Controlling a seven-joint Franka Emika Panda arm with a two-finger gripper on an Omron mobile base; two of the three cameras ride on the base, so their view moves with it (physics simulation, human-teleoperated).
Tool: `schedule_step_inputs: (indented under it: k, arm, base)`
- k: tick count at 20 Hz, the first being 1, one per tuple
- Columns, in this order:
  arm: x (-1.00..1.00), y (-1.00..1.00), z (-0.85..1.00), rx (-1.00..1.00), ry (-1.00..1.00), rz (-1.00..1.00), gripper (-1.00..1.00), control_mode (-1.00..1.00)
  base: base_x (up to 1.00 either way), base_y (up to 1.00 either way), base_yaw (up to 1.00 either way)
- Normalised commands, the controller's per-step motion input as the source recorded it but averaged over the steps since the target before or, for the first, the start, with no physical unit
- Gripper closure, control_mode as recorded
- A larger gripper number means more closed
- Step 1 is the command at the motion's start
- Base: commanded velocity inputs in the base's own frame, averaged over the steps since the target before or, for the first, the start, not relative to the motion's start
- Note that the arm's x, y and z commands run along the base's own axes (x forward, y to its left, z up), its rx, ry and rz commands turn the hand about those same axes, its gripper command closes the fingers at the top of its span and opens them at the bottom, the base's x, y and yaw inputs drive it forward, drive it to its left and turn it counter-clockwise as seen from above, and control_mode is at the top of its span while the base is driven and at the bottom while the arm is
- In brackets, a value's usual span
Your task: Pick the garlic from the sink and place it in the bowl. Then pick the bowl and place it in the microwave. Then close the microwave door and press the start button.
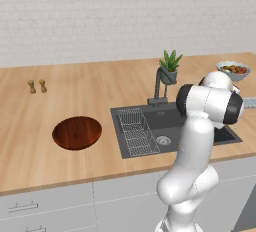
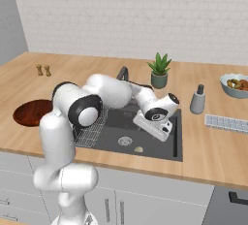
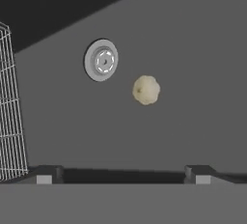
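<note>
— Garlic (image 3: pixel 146 90) lies on the dark floor of the sink (image 2: pixel 160 146), just beside the round drain (image 3: pixel 101 60) and not touching it. Can you see it from the right base view too?

— Yes, a small pale lump (image 2: pixel 139 149) near the front wall of the basin, right of the drain. The wire rack (image 1: pixel 136 131) fills the basin's left part, well clear of it.

— And the claw (image 3: pixel 123 174)?

— It hangs over the basin with its jaws spread wide apart and nothing between them; the garlic sits ahead of the two tips, roughly centred between them, untouched.

— Where is the bowl (image 1: pixel 77 132)?

— On the wooden worktop (image 1: pixel 60 101) to the left of the sink, standing upright, with nothing inside. A potted plant (image 2: pixel 159 70) stands behind the sink beside the faucet (image 1: pixel 158 90).
</note>
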Motion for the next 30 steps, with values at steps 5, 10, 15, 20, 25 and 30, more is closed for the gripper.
schedule_step_inputs:
  k: [5,10,15,20,25,30]
  arm:
    - [0.44,0.02,-0.93,-0.02,0.00,0.04,-1.00,-1.00]
    - [0.11,0.05,-0.65,0.00,0.00,0.04,-1.00,-1.00]
    - [0.35,0.36,-0.50,-0.04,0.00,0.04,-1.00,-1.00]
    - [0.43,0.34,-0.62,-0.05,0.00,0.05,-1.00,-1.00]
    - [0.25,0.12,-0.52,-0.03,0.00,0.05,-1.00,-1.00]
    - [0.03,0.25,-0.25,-0.02,0.00,0.06,-1.00,-1.00]
  base:
    - [0.00,0.00,0.00]
    - [0.00,0.00,0.00]
    - [0.00,0.00,0.00]
    - [0.00,0.00,0.00]
    - [0.00,0.00,0.00]
    - [0.00,0.00,0.00]
